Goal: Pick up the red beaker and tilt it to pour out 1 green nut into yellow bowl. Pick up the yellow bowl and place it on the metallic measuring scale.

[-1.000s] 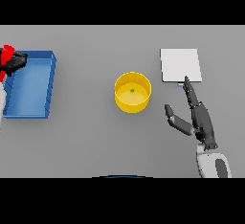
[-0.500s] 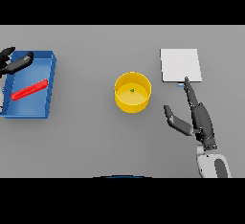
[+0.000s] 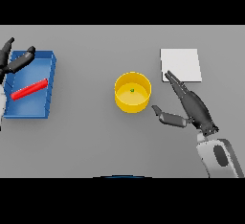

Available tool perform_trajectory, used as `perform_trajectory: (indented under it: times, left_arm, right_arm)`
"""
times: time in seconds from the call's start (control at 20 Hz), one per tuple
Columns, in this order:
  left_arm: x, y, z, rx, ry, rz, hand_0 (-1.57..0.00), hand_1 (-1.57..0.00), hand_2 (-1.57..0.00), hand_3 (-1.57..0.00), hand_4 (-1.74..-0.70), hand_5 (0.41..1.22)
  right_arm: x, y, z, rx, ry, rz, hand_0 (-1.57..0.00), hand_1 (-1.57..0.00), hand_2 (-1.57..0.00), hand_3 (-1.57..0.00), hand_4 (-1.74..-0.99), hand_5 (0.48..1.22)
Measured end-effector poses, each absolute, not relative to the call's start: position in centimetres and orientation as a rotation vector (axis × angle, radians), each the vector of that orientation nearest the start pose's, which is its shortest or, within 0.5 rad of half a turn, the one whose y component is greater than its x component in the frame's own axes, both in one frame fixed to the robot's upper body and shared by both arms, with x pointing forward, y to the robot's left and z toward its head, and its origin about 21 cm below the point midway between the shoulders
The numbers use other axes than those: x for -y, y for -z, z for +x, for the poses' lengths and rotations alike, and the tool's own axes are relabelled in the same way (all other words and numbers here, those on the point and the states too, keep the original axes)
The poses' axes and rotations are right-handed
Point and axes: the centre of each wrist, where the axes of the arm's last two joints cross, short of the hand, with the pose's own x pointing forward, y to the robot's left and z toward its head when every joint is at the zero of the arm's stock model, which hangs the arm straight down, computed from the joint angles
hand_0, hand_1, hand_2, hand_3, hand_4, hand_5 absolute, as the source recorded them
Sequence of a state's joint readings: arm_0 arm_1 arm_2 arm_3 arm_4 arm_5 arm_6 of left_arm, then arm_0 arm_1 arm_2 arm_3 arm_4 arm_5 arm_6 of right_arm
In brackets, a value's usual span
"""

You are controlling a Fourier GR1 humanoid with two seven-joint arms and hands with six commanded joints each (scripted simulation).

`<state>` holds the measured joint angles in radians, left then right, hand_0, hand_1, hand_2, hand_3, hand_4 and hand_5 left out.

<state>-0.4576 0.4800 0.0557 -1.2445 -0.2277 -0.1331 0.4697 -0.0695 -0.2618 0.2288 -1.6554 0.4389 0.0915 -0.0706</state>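
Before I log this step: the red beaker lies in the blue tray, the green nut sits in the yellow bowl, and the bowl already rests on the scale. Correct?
Not quite. In the head view the yellow bowl stands on the grey table, left of the metallic scale, not on it. The red beaker does lie in the blue tray, and the green nut sits in the bowl.

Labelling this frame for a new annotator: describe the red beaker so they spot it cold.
Go to the blue tray at the table's left edge, just under the left hand. The red beaker lies on its side inside, slanting across the tray floor. It is the only red thing and the only thing in the tray.
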Motion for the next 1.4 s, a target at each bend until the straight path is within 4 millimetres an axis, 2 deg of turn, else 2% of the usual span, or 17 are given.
perform_trajectory:
  times: [0.3, 0.55, 0.7, 1.05, 1.35, 1.4]
  left_arm:
    - [-32.7, -10.2, 35.2, 1.141, 0.440, 0.566, 0.00, 0.00, 0.00, 0.00, -0.81, 0.688]
    - [-32.7, -10.0, 35.2, 1.133, 0.446, 0.569, 0.00, 0.00, 0.00, 0.00, -0.81, 0.692]
    - [-33.2, -10.1, 34.9, 1.137, 0.448, 0.572, 0.00, 0.00, 0.00, 0.00, -0.81, 0.695]
    - [-33.7, -10.3, 35.1, 1.133, 0.454, 0.568, 0.00, 0.00, 0.00, 0.00, -0.81, 0.700]
    - [-34.0, -10.7, 35.0, 1.145, 0.463, 0.572, 0.00, 0.00, 0.00, 0.00, -0.80, 0.704]
    - [-33.7, -10.2, 35.1, 1.130, 0.462, 0.575, 0.00, 0.00, 0.00, 0.00, -0.79, 0.708]
  right_arm:
    - [20.4, -6.2, 28.8, 1.648, -1.388, -0.401, 0.00, 0.00, 0.00, 0.00, -1.157, 0.635]
    - [18.3, -6.6, 30.6, 1.584, -1.702, -0.405, 0.00, 0.00, 0.00, 0.00, -1.156, 0.642]
    - [17.8, -6.1, 31.7, 1.537, -1.823, -0.372, 0.00, 0.00, 0.00, 0.00, -1.156, 0.642]
    - [14.7, -5.7, 33.7, 1.369, -2.028, -0.337, 0.00, 0.00, 0.00, 0.00, -1.164, 0.670]
    - [13.3, -4.7, 35.0, 1.254, -2.108, -0.330, 0.00, 0.00, 0.00, -0.01, -1.186, 0.684]
    - [13.5, -4.8, 35.1, 1.249, -2.121, -0.324, 0.00, 0.00, 0.00, -0.01, -1.188, 0.693]
